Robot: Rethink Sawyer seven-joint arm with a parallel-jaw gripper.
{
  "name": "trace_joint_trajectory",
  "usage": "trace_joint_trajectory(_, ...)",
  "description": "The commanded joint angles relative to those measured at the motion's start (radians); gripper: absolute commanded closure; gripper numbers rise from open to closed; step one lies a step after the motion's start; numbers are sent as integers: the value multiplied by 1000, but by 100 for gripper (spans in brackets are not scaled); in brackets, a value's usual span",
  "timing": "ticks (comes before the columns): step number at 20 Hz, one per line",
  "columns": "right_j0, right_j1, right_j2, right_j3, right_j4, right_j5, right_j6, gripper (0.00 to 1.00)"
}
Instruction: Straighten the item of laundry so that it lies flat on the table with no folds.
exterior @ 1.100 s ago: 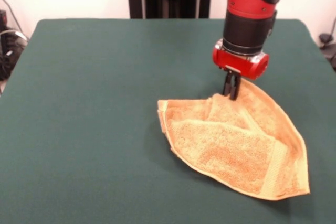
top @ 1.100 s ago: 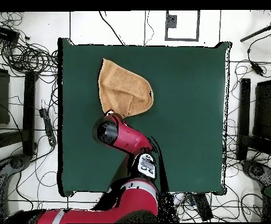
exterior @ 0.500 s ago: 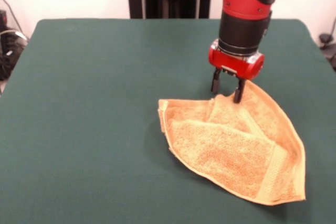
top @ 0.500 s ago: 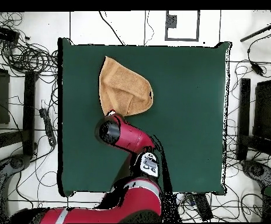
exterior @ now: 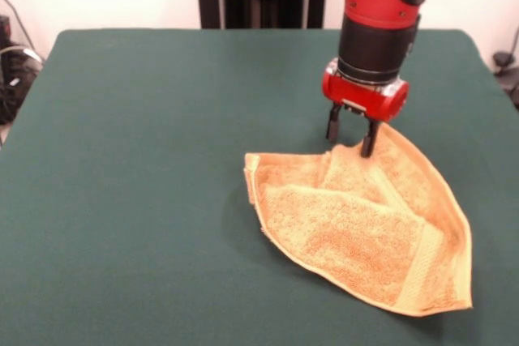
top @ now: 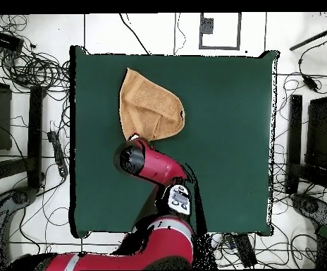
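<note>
The arm [exterior: 377, 6] comes down nearly vertical from above, its red and black wrist pointing straight at the table [exterior: 146, 160]. The gripper [exterior: 350, 134] hangs just over the far corner of the towel [exterior: 357, 224], its two dark fingers [exterior: 369, 139] spread apart with nothing between them. One fingertip sits at the towel's upper edge, the other stands above bare green cloth just beside it; whether either touches the towel cannot be told.

The towel lies on the table, still folded: one layer is doubled over another, leaving a rough wedge shape with a rounded side and a striped band along the lower right edge.

From overhead, the arm [top: 152, 166] reaches up from the base and ends at the towel's [top: 149, 106] lower tip, hiding the gripper.
</note>
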State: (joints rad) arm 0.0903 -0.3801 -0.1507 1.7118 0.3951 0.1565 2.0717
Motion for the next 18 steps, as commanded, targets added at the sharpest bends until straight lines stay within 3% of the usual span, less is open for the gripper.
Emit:
trace_joint_trajectory(1, 80, 14, -10, -8, -10, 200, 150, 0)
trace_joint_trajectory(10, 103, 41, -25, -54, 6, 219, 168, 0)
trace_joint_trajectory(18, 75, 50, -14, -90, -24, 248, 113, 0)
